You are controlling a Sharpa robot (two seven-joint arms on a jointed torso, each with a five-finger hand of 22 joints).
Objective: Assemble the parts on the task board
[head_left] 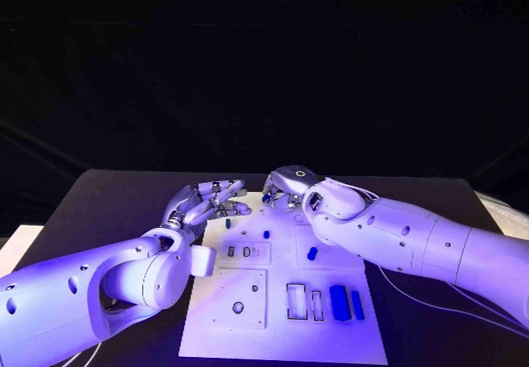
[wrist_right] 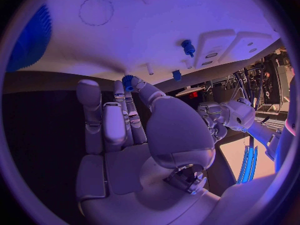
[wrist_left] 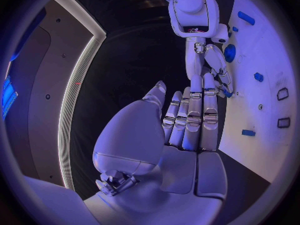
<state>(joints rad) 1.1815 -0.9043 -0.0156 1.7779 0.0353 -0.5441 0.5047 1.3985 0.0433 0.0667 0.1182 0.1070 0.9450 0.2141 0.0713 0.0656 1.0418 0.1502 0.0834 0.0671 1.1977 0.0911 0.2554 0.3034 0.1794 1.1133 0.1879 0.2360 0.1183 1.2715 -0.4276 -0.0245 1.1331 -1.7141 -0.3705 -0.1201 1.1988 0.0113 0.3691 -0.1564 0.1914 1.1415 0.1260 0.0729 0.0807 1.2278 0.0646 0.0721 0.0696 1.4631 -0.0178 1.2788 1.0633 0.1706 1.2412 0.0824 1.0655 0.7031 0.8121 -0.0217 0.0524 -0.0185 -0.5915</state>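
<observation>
The white task board lies in the middle of the black table. My right hand hovers over its far edge and pinches a small blue toothed part between thumb and a fingertip; the left wrist view shows that part at the right hand's fingertips. My left hand is beside it at the board's far left corner, fingers stretched out and nothing in them. A blue peg stands in the board. A large blue gear sits on the board farther off.
Loose blue parts lie on the board: an oval piece mid-board, two bars near the front right, and small pieces near the left hand. Rectangular slots and a round hole are cut in the board.
</observation>
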